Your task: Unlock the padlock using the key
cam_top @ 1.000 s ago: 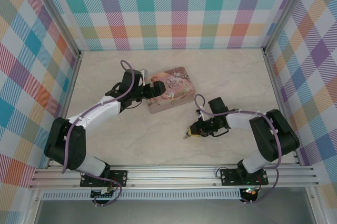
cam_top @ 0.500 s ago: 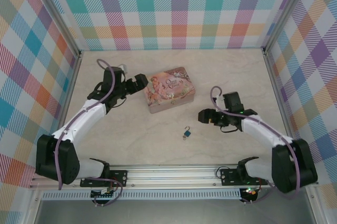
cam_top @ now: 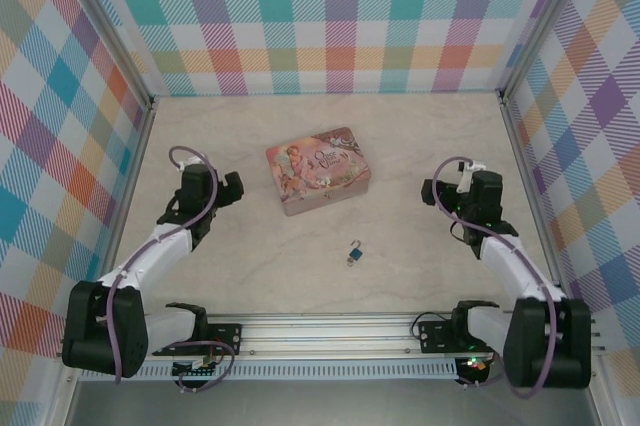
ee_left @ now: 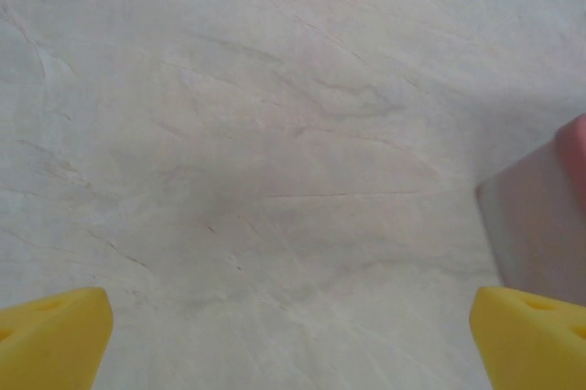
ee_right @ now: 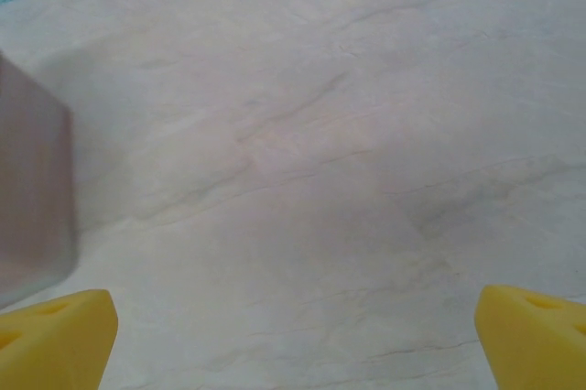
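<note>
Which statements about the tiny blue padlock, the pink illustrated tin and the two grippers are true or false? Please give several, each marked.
1. The tiny blue padlock lies on the pale marbled table. True.
2. The right gripper holds the padlock. False: it is open, empty and apart from it.
3. The left gripper is open. True.
4. The padlock sits on the pink illustrated tin. False: it lies apart, nearer the arm bases.

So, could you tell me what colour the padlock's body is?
The padlock is blue-teal, clearest from the top camera.
</note>
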